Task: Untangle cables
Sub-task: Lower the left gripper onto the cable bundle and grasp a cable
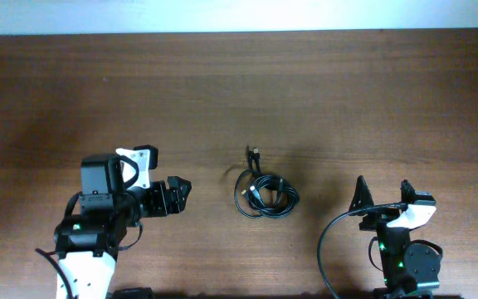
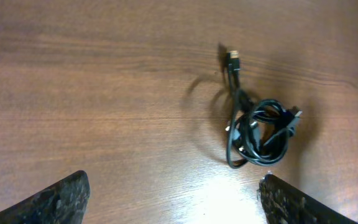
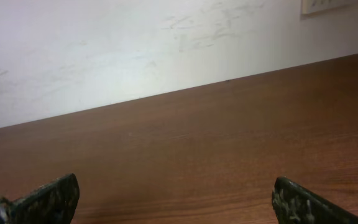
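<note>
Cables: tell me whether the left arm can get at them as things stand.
Probably yes. The left end effector is open and faces the cables across bare table; nothing lies between them in the overhead or left wrist views.

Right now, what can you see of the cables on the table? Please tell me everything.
The cables are thin black cords, bunched in one loose tangled coil that lies flat on the brown wooden table, near its middle. One end sticks out toward the far edge and bears a small metallic plug; another plug shows at the coil's side. Only the table touches them.
</note>
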{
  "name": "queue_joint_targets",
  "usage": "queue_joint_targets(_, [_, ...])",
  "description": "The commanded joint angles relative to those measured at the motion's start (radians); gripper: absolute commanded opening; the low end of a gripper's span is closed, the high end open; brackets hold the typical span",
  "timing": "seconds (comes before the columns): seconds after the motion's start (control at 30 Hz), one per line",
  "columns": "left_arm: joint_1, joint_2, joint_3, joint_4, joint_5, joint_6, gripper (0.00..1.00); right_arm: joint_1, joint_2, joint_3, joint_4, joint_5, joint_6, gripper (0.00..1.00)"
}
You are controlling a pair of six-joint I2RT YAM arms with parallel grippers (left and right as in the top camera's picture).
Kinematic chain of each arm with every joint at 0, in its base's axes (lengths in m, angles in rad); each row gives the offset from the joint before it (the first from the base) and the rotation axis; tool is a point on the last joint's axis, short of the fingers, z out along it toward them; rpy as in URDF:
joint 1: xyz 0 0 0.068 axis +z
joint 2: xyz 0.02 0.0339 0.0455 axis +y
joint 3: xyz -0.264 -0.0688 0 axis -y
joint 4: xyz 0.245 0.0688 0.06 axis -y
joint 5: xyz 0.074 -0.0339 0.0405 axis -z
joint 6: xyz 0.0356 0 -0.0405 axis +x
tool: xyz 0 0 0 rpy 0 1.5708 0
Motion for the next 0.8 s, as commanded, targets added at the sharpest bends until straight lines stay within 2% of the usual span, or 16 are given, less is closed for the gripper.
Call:
queue_joint_targets(0.0, [0.0, 0.011, 0.023, -0.019, -0.053, -0.031, 0.91, 0.012, -0.006, -0.009, 0.0, 0.016, -0.003, 0.99])
queue_joint_targets(0.13, [0.0, 0.011, 0.023, -0.024, -0.057, -0.032, 0.9, 0.012, -0.006, -0.009, 0.0, 0.016, -0.003, 0.98])
queue_joint_targets(0.3, [0.001, 0.011, 0.022, -0.023, -0.057, -0.031, 0.99, 0.012, -0.006, -0.009, 0.0, 0.016, -0.003, 0.98])
queue_joint_targets(0.57, [0.0, 0.016, 0.022, -0.019, -0.056, -0.032, 0.99, 0.012, -0.006, -0.009, 0.0, 0.016, -0.003, 0.98])
queue_joint_targets(0.6, [0.0, 0.024, 0.021, -0.021, -0.056, -0.072, 1.0, 0.012, -0.006, -0.009, 0.0, 0.016, -0.003, 0.98])
queue_joint_targets(0.67, [-0.003, 0.056, 0.021, -0.014, -0.044, -0.099, 0.84, 0.012, -0.006, -0.009, 0.0, 0.016, -0.003, 0.98])
queue_joint_targets(0.77, [-0.153, 0.132, 0.021, 0.069, -0.004, -0.128, 0.86, 0.012, -0.006, -0.009, 0.0, 0.016, -0.003, 0.98])
